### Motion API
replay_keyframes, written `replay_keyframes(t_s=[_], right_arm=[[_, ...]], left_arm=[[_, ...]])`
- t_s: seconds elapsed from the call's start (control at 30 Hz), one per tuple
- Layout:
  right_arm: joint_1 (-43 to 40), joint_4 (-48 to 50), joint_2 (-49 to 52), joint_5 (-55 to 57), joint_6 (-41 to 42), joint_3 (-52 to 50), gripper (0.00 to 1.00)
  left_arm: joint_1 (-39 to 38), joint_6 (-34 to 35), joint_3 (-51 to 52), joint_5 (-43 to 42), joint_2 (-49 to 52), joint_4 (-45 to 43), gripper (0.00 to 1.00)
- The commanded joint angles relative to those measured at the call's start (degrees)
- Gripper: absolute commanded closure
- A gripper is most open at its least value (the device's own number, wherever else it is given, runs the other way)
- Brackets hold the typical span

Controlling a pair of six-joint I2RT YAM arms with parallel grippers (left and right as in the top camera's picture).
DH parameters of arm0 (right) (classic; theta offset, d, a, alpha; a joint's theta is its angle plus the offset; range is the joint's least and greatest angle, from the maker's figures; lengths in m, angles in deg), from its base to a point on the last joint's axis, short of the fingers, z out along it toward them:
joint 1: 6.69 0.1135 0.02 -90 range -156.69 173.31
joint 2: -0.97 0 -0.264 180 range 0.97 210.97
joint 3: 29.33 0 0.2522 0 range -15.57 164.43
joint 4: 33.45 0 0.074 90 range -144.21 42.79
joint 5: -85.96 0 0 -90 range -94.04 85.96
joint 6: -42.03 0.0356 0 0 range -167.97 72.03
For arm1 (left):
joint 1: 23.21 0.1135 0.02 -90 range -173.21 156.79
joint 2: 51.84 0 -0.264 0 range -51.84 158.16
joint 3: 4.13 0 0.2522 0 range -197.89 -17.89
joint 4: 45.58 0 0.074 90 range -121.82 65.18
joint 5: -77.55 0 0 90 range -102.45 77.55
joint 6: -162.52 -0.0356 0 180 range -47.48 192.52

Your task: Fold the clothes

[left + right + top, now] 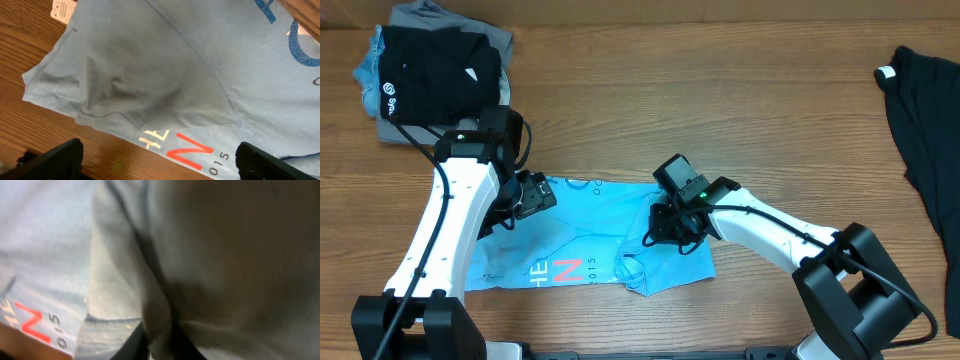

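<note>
Right at the tips of your right pincer, a ridge of the light blue T-shirt was gathered up. The dark fingers met at the bottom of the wrist view with cloth bunched between them, so I judged the pincer closed on the fabric. From above, that grip sat on a crumpled part of the shirt near its right-hand end, probably chosen so you could lift that part and carry it over as a fold.

Just to that pincer's left, the rest of the shirt lay spread on the table, and the coral-red and white lettering faced up near the edge closest to you.

Your left pincer hung over the shirt's other end with its fingers spread as wide as they showed, and it held nothing. Under it the cloth lay in soft wrinkles, and the shirt's edge and bare wood were just to one side. My guess was that you kept it there either to pin that end down or to take a matching corner.

Beyond the left pincer, well apart from the shirt, a folded pile sat with a black piece on top, likely finished work set aside. Far out past the right pincer, a loose black garment with a white tag lay unfolded at the table's edge, apparently waiting its turn.
</note>
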State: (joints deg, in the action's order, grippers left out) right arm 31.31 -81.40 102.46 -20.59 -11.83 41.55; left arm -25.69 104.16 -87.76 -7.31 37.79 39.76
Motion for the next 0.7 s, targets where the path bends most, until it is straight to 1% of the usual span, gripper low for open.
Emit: replay_keyframes(t_s=[0.0, 0.13, 0.43, 0.67], right_arm=[[0.3, 0.7, 0.3, -0.3, 1.7, 1.4, 0.96], [0.3, 1.4, 0.3, -0.3, 2.0, 2.3, 0.96], [0.3, 2.1, 0.3, -2.9, 3.7, 10.1, 0.96], [0.3, 6.6, 0.3, -3.1, 7.7, 10.2, 0.96]], left_arm=[[0.2, 1.2, -0.3, -0.3, -0.4, -0.1, 0.00], [0.2, 1.1, -0.3, -0.2, -0.4, -0.1, 0.00], [0.2, 0.5, -0.3, 0.4, -0.3, 0.0, 0.00], [0.2, 0.5, -0.3, 0.4, 0.0, 0.0, 0.00]])
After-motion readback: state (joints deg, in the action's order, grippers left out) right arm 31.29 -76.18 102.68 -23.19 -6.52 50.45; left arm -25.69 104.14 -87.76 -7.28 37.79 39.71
